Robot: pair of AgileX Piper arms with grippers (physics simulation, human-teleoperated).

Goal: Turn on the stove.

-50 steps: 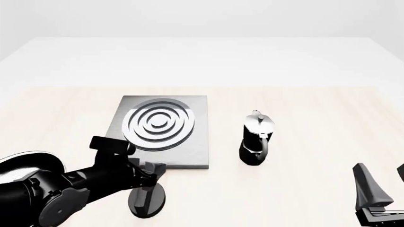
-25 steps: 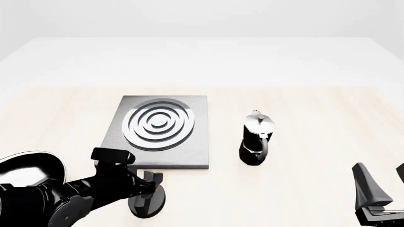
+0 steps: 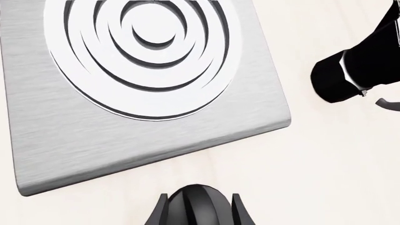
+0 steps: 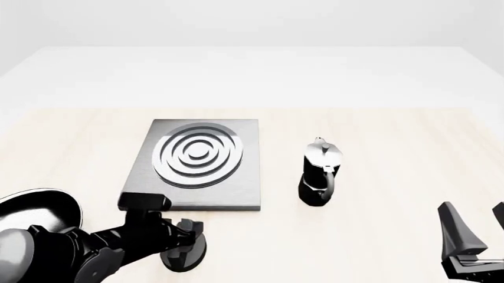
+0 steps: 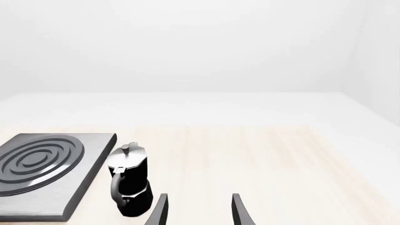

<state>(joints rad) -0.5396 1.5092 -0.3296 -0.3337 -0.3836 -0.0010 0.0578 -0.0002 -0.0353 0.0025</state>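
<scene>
1. The stove (image 4: 200,165) lay flat on the table (image 4: 378,135), with its round burner (image 4: 198,154) facing up.
2. Its black knob (image 4: 186,254) sat on the table just in front of the stove, nearer the arms.
3. The left gripper (image 4: 186,233) was just above the knob, and its fingers were not closed around it.
4. I could not tell if the knob was turned, so the stove did not look on yet.
5. The right gripper (image 5: 196,208) waited far away with its fingers apart, holding nothing.
6. The moka pot (image 4: 320,172) stood beside the stove.
</scene>
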